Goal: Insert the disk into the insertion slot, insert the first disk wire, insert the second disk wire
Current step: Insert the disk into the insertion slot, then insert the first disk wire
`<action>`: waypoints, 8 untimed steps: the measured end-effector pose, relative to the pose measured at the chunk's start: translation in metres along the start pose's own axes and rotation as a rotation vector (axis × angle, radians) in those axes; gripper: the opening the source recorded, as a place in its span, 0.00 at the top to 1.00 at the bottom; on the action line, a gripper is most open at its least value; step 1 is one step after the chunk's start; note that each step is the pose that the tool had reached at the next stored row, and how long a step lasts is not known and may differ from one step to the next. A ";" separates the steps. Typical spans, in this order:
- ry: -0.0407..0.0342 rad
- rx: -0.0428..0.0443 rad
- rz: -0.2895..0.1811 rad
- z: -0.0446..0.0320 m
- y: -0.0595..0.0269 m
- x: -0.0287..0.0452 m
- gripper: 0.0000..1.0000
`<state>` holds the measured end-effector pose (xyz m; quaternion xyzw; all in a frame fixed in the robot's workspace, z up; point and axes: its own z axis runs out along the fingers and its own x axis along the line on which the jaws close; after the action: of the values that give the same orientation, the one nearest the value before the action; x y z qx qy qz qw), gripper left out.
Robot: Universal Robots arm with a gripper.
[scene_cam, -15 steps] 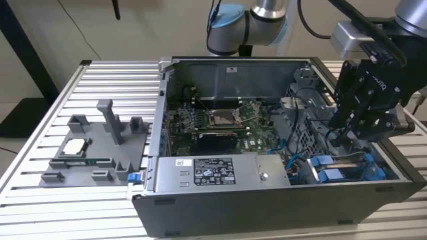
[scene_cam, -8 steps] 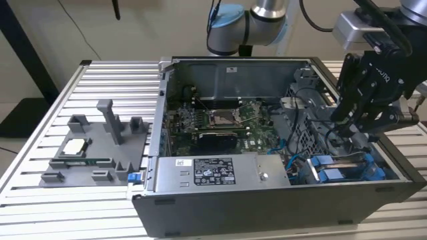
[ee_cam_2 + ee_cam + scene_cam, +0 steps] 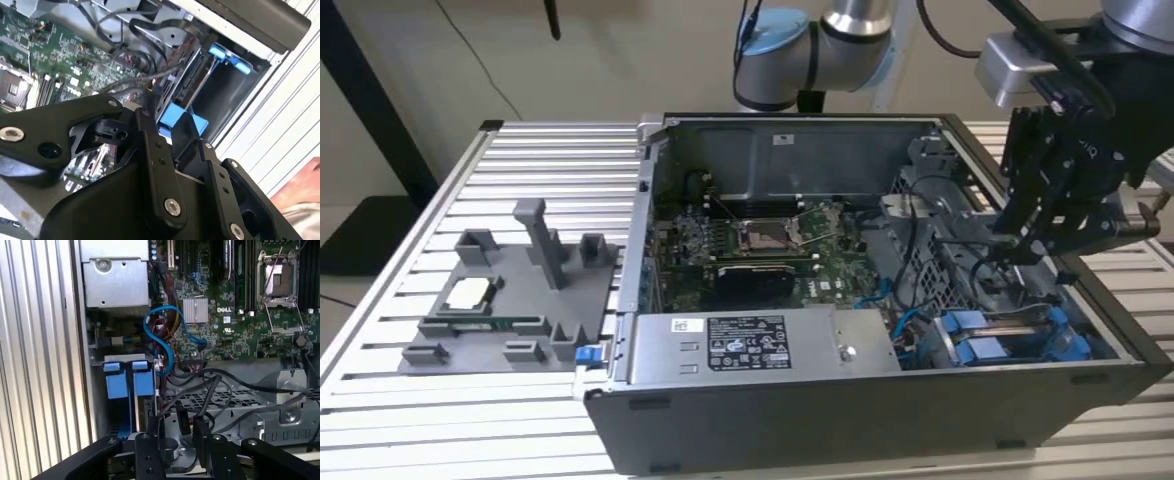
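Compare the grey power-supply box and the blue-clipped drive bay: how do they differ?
The power-supply box is plain grey metal with a printed label; the insertion slot carries bright blue plastic clips. In the exterior view the box lies at the left end of the near wall; the slot fills the corner at the exterior view's right, nearest the gripper. Both are inside the open case.

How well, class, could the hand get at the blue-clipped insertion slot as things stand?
Probably yes: the case lies open, and the hand hangs close above the insertion slot. Loose black cables beside the slot might snag it.
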<state>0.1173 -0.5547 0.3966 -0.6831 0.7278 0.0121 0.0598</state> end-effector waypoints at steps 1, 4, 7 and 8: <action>0.0011 0.0014 -0.001 0.0010 0.0004 -0.0042 0.59; 0.0335 0.0042 -0.005 0.0031 0.0011 -0.0125 0.59; 0.0636 0.0056 -0.011 0.0034 0.0012 -0.0126 0.59; 0.0681 0.0057 -0.013 0.0035 0.0016 -0.0126 0.59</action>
<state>0.1167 -0.5418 0.3943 -0.6877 0.7249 -0.0136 0.0370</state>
